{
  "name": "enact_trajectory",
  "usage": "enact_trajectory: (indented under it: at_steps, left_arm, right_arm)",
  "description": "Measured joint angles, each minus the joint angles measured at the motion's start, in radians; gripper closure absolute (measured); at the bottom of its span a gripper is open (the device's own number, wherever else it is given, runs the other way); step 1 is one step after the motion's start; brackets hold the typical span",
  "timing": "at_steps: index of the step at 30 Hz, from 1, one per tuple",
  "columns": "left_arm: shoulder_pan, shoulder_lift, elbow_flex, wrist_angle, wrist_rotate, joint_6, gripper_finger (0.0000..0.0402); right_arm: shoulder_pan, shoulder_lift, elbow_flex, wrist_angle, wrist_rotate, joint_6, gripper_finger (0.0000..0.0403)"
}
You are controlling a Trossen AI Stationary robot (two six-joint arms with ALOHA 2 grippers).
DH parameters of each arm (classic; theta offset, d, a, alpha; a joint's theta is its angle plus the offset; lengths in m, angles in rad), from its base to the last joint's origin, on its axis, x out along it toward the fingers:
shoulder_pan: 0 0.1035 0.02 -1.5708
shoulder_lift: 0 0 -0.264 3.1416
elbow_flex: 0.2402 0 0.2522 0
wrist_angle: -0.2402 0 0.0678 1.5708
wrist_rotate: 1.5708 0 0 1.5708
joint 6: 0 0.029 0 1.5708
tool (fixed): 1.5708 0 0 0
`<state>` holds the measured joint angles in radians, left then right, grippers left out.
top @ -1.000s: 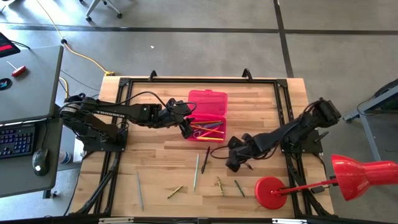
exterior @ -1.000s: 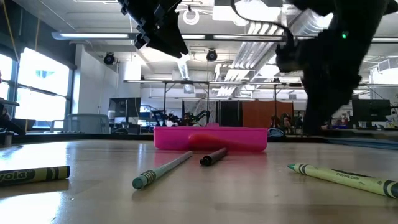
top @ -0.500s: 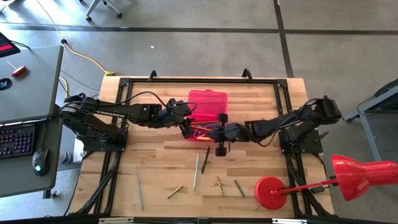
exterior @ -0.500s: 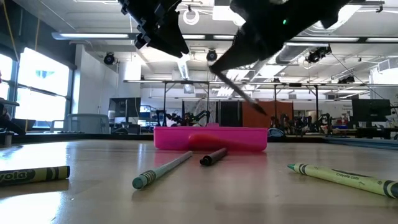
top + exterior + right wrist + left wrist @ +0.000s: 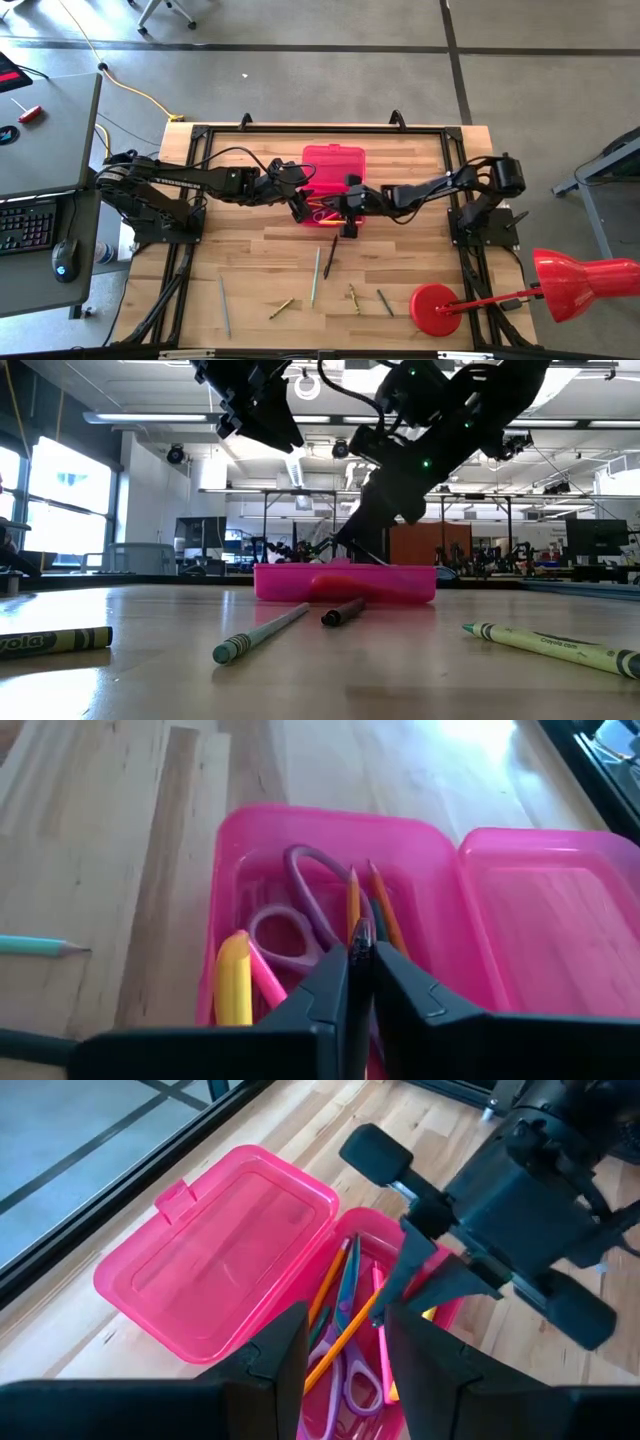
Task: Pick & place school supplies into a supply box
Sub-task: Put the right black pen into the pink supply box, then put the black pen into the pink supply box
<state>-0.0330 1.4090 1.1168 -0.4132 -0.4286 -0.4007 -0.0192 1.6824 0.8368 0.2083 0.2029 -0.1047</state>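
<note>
1. Hovering over the open tray of the translucent pink plastic supply box, the right gripper has its fingers pinched together on a thin dark pencil, its tip pointing down into the tray.
2. Judged from this, the step in hand is the drop: the next move calls for the fingers to part with the pencil lined up along the tray.
3. The box already holds purple-handled scissors, orange pencils and a yellow marker; its hinged lid lies flat beside it.
4. The left gripper waits at the tray's other end, fingers apart and empty, so room between the arms is tight.
5. Loose supplies remain on the wooden table: a teal pencil, a dark marker, a grey pencil.
</note>
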Motion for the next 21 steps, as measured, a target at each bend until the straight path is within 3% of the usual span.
enact_trajectory:
  at_steps: [12, 15, 21]
  left_arm:
    - [0.0, 0.0, 0.0, -0.009, 0.0, 0.004, 0.0236]
    - [0.0, 0.0, 0.0, -0.009, 0.0, 0.004, 0.0236]
    - [0.0, 0.0, 0.0, -0.009, 0.016, 0.004, 0.0236]
  right_arm:
    - [0.032, -0.014, 0.0, 0.083, -0.017, -0.018, 0.0308]
    - [0.06, -0.022, 0.0, 0.046, -0.127, -0.101, 0.0303]
    - [0.132, -0.012, 0.0, -0.003, -0.468, -0.19, 0.0312]
